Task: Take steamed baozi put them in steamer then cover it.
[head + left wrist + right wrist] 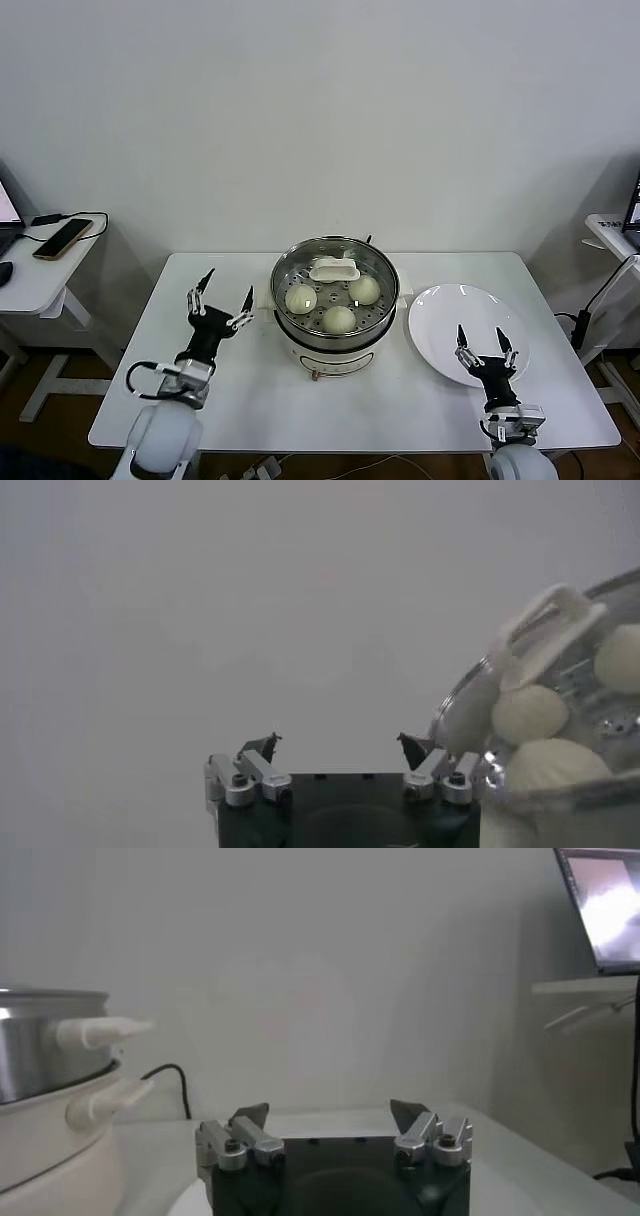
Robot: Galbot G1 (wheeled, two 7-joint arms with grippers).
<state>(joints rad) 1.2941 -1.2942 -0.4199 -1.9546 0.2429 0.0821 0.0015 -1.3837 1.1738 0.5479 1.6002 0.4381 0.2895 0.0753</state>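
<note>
Buns in the pot, lid apparently on, both my tools empty.

Head view: three buns sit in the steamer mid-surface, seemingly under a clear lid with a white handle; a fourth bun I can't see. My left tool, fingers apart, hovers beside it; my right tool, fingers apart, hangs over the bare plate.
Left wrist view: the buns look soft and light; I'd pinch gently at the sides.
Right wrist view: the steamer wall shows at the left.

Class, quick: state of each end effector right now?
Left end effector: open, holding nothing, beside the steamer.
Right end effector: open, empty, over the plate.
</note>
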